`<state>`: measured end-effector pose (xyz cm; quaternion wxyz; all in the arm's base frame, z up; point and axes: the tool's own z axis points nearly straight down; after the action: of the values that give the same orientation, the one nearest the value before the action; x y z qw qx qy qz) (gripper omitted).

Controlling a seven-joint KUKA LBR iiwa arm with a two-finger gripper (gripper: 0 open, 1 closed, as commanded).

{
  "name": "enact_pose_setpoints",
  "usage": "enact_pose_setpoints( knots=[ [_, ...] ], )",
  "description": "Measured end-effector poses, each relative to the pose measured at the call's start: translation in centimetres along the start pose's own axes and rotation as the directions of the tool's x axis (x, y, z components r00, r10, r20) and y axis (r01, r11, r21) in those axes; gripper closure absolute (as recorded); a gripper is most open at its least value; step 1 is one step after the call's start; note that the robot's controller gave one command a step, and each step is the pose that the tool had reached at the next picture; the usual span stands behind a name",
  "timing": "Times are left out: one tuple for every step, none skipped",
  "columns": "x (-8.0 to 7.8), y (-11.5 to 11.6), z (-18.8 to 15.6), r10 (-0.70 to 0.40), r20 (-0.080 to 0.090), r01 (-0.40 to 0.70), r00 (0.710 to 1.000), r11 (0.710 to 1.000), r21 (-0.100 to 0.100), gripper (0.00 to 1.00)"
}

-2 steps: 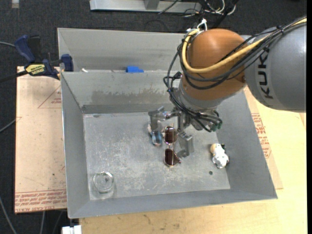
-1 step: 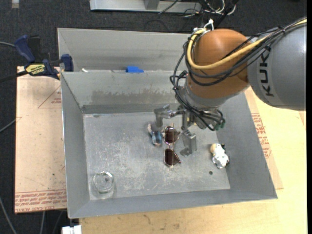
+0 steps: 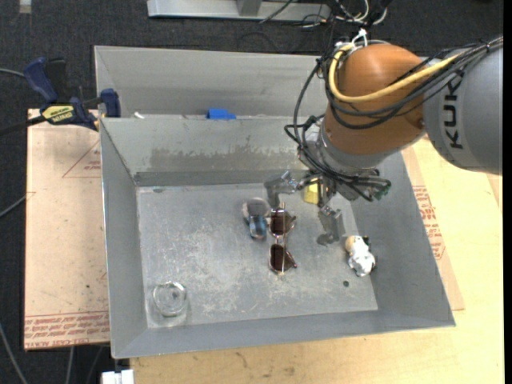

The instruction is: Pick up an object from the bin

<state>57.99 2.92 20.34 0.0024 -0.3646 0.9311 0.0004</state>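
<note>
Grey metal formed the bin [image 3: 120,230], and in its near left corner stood a clear cup [image 3: 169,299], upright and well apart from everything else. Farther in, near the middle of the floor, lay a pair of sunglasses [image 3: 280,242] with dark brown lenses, one lens toward the near edge and the other toward the far wall. Level with them, toward the right wall, lay a small white and yellow toy [image 3: 360,255]. Just left of the sunglasses' far lens rested a small blue-grey object [image 3: 257,218], too small to name. The gripper [image 3: 302,208] hung low over the floor right of centre, its two fingers [image 3: 326,226] spread apart with nothing between them. One finger stood just beyond the sunglasses' far lens, the other between the sunglasses and the toy. Above it sat the arm's orange cover [image 3: 376,94]. At the far wall's top edge was a small blue object [image 3: 222,114].
</note>
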Motion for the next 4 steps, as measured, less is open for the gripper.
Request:
enact_pose_setpoints(
  knots=[
    [-0.1,-1.5,1.6,0.017,-0.003,-0.017,1.000,1.000,0.001,0.00],
    [-4.0,-1.1,5.4,-0.132,0.001,0.132,0.991,0.991,0.002,0.00],
    [-4.4,-0.9,6.5,-0.193,0.001,0.193,0.981,0.981,-0.001,0.00],
    [-2.1,-0.5,8.5,-0.105,0.000,0.105,0.994,0.994,-0.001,0.00]
  ],
)
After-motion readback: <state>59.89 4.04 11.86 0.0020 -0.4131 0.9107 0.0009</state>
